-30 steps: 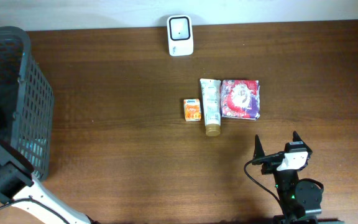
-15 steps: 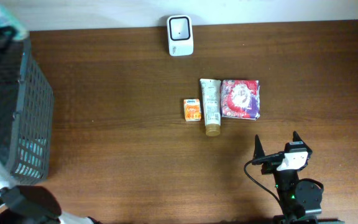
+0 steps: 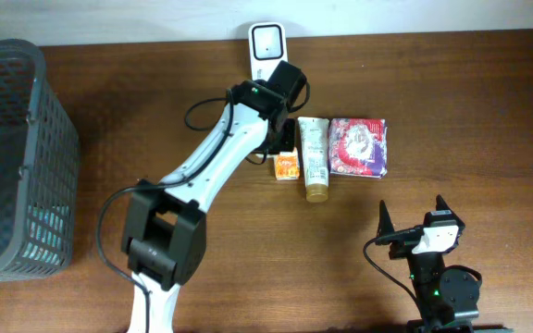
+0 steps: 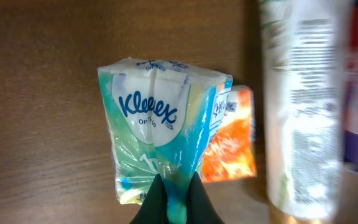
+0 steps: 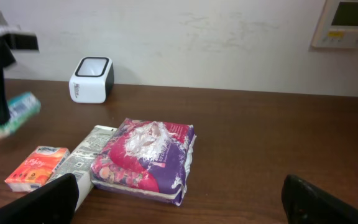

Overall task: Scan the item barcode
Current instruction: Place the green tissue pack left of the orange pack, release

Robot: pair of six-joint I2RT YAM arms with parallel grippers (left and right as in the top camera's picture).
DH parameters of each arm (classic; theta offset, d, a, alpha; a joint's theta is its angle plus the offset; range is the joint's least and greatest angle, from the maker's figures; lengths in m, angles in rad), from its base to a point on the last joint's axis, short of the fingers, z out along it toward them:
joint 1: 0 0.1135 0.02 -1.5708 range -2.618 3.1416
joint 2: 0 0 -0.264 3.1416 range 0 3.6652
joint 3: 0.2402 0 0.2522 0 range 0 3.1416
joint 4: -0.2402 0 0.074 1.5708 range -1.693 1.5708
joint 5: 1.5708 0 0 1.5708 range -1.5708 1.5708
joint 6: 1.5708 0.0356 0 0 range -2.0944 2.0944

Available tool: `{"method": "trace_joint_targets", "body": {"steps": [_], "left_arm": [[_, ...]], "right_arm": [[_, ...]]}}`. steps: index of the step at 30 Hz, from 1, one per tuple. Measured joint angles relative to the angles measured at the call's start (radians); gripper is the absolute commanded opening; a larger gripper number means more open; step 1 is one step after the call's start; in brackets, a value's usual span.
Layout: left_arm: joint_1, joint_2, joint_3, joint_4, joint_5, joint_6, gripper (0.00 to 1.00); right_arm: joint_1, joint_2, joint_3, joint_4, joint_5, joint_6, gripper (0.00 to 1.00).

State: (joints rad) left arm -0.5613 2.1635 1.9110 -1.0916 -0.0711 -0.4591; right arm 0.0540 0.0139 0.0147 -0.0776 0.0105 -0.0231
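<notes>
Teal-and-white tissue pack (image 4: 160, 124), pinched at its edge in the clenched left gripper (image 4: 171, 194) just above the orange packet (image 4: 232, 146), needs to be set down on the table and let go.

a dark brown wooden table (image 3: 109, 120) with a fine grain fills the overhead view. an off-white wall (image 5: 216, 37), faintly scuffed, runs along its 12 o'clock edge. at 1 o'clock in the right wrist view a pale panel (image 5: 350, 22) hangs on it, perhaps a thermostat. the light is even, shadows soft.
</notes>
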Motion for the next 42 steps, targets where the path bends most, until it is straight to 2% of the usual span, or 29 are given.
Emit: {"method": "trace_joint_targets", "body": {"steps": [1,2,7,11,12,16,18,22,25,26,28,29,30,31,32,33,36,39,40,42], "left_arm": [[0.004,0.025,0.000,0.000,-0.008,-0.006,0.00],[0.013,0.051,0.000,-0.001,-0.010,-0.010,0.05],[0.045,0.068,0.000,-0.019,0.006,-0.018,0.03],[-0.014,0.122,-0.001,-0.027,0.047,-0.021,0.16],[-0.021,0.127,-0.001,-0.031,0.069,-0.021,0.22],[-0.028,0.127,-0.001,-0.027,0.142,-0.025,0.28],[-0.027,0.128,0.009,-0.042,0.151,-0.024,0.42],[0.019,0.138,0.204,-0.200,0.131,0.018,0.52],[0.085,0.139,0.398,-0.339,0.047,0.025,0.51],[0.101,0.145,0.455,-0.396,0.037,0.026,0.48],[0.150,0.148,0.599,-0.489,0.027,0.032,0.45],[0.179,0.149,0.677,-0.544,0.025,0.034,0.50],[0.212,0.148,0.746,-0.583,0.021,0.044,0.56],[0.258,0.144,0.822,-0.593,0.021,0.069,0.74],[0.293,0.133,0.863,-0.594,0.021,0.084,0.79],[0.328,0.116,0.896,-0.595,0.022,0.098,0.77],[0.473,-0.023,0.945,-0.594,0.023,0.139,0.98],[0.710,-0.171,0.955,-0.595,0.013,0.237,1.00],[0.789,-0.199,0.961,-0.595,-0.003,0.254,0.90],[0.985,-0.209,0.957,-0.595,-0.024,0.276,0.90]], "right_arm": [[0.000,0.000,0.000,0.000,0.000,0.000,0.99],[0.000,0.000,0.000,0.000,0.000,0.000,0.99],[0.000,0.000,0.000,0.000,0.000,0.000,0.99],[0.000,0.000,0.000,0.000,0.000,0.000,0.99],[0.000,0.000,0.000,0.000,0.000,0.000,0.99],[0.000,0.000,0.000,0.000,0.000,-0.001,0.99],[0.000,0.000,0.000,0.000,0.000,0.000,0.99],[0.000,0.000,0.000,0.000,0.000,0.000,0.99],[0.000,0.000,0.000,0.000,0.000,0.000,0.99],[0.000,0.000,0.000,0.000,0.001,0.000,0.99],[0.000,0.000,0.000,0.000,0.000,0.000,0.99],[0.000,0.000,0.000,0.000,0.000,0.000,0.99],[0.000,0.000,0.000,0.000,0.000,0.000,0.99],[0.000,0.000,0.000,0.000,0.000,0.000,0.99],[0.000,0.000,0.000,0.000,0.000,0.000,0.99],[0.000,0.000,0.000,0.000,0.000,0.000,0.99],[0.000,0.000,0.000,0.000,0.000,0.000,0.99],[0.000,0.000,0.000,0.000,0.000,0.000,0.99],[0.000,0.000,0.000,0.000,0.000,-0.001,0.99],[0.000,0.000,0.000,0.000,0.000,0.000,0.99]]}}
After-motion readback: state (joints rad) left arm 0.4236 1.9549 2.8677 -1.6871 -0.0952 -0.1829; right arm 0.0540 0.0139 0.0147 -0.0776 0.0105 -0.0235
